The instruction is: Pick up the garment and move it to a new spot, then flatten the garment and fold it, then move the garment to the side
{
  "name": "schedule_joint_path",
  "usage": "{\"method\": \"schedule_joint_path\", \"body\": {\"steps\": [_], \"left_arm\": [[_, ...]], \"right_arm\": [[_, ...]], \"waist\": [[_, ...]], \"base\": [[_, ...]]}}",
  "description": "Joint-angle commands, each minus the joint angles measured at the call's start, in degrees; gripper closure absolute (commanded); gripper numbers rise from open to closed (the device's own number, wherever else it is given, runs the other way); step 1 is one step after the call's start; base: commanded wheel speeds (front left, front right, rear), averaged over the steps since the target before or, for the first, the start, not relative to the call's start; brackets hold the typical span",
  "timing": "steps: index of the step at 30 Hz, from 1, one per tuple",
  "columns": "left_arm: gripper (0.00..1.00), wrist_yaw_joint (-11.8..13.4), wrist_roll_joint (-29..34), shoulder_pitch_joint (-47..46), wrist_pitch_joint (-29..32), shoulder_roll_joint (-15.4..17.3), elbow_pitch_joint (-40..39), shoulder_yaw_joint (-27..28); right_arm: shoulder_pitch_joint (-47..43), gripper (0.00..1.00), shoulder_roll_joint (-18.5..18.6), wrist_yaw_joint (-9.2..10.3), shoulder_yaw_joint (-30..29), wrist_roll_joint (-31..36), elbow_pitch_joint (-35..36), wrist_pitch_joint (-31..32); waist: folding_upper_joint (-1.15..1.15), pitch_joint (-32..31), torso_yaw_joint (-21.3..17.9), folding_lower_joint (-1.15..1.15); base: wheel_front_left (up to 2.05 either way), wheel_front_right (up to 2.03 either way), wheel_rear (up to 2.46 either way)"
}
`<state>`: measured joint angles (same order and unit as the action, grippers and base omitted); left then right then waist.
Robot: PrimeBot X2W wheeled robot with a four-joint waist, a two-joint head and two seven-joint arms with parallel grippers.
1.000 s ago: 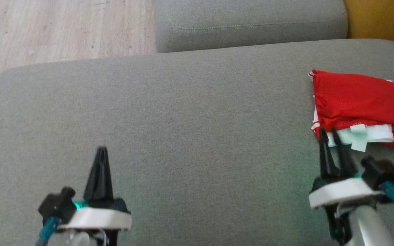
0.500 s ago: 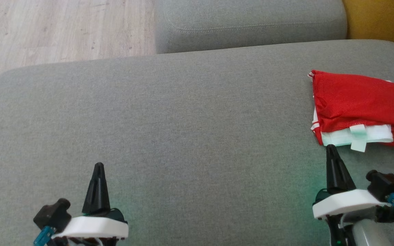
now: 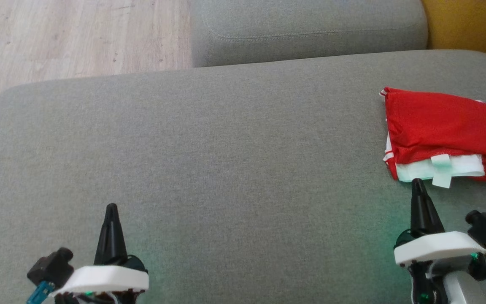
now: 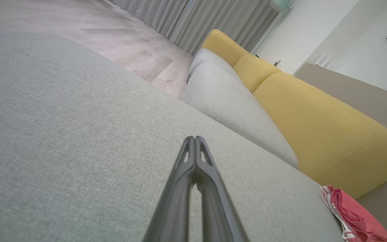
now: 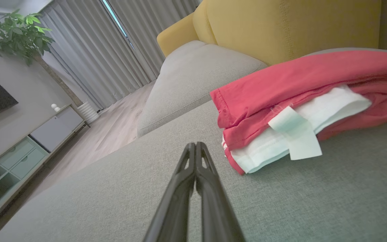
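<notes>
The garment (image 3: 441,126) is red with a white waistband and a pale tag, lying folded at the right edge of the grey sofa seat (image 3: 226,147). It also appears in the right wrist view as a folded red garment (image 5: 297,90), and at the lower right corner of the left wrist view as a red garment (image 4: 351,215). My right gripper (image 3: 417,182) is shut and empty, its tip just short of the garment's near edge and not touching it. My left gripper (image 3: 111,207) is shut and empty at the lower left, far from the garment.
A second grey cushion (image 3: 306,29) lies beyond the seat, with a yellow backrest (image 3: 471,25) at the upper right. Wooden floor (image 3: 74,38) shows at the upper left. A plant (image 5: 22,33), curtains (image 5: 113,50) and a low cabinet (image 5: 29,148) stand in the room.
The right gripper moved away from the garment's near edge, shut and pulled back toward me. The left gripper closed fully and also drew back. The garment stayed in place.
</notes>
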<state>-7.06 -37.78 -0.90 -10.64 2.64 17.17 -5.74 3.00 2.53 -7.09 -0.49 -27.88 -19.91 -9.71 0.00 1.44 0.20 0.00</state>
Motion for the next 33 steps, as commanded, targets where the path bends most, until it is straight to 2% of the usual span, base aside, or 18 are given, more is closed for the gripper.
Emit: {"method": "schedule_joint_path", "body": {"steps": [1,33], "left_arm": [[1.0,-0.1,-1.2,-2.8,0.3,0.5,-2.0,0.9],[1.0,-0.2,-19.3,-3.6,5.4,0.8,-2.4,4.1]], "right_arm": [[2.8,1.0,0.1,-0.1,-0.2,-1.5,2.2,0.4],[2.9,1.0,0.2,-0.2,-2.1,-22.3,3.4,5.6]], "waist": [[0.0,0.0,0.0,0.0],[0.0,-0.4,-0.1,0.0]], "base": [[0.0,0.0,0.0],[0.0,0.0,0.0]]}}
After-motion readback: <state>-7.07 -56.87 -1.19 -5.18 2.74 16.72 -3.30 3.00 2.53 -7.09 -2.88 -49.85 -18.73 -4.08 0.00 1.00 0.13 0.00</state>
